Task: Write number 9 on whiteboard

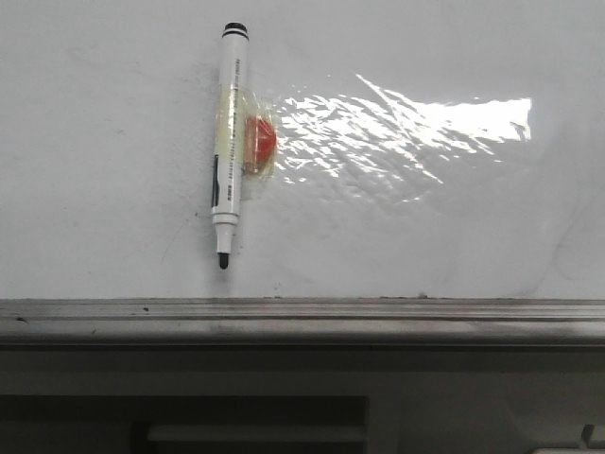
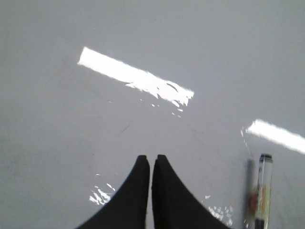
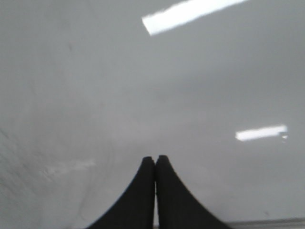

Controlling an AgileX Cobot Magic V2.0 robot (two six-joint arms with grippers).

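Note:
The whiteboard [image 1: 425, 218] fills the front view, glossy white with a glare patch. No number 9 shows on it. A white marker [image 1: 229, 142] with a black tip lies on it at upper left, tip toward the ledge, with a red piece [image 1: 260, 144] taped to its side. The marker's end also shows in the left wrist view [image 2: 263, 191]. My left gripper [image 2: 152, 158] is shut and empty above bare board, the marker off to its side. My right gripper [image 3: 156, 158] is shut and empty above bare board. Neither gripper shows in the front view.
A grey metal ledge [image 1: 302, 320] runs along the board's lower edge; it also shows in the right wrist view [image 3: 271, 222]. Below it is a dark recess of the robot base [image 1: 189, 421]. Faint smudges and specks mark the board.

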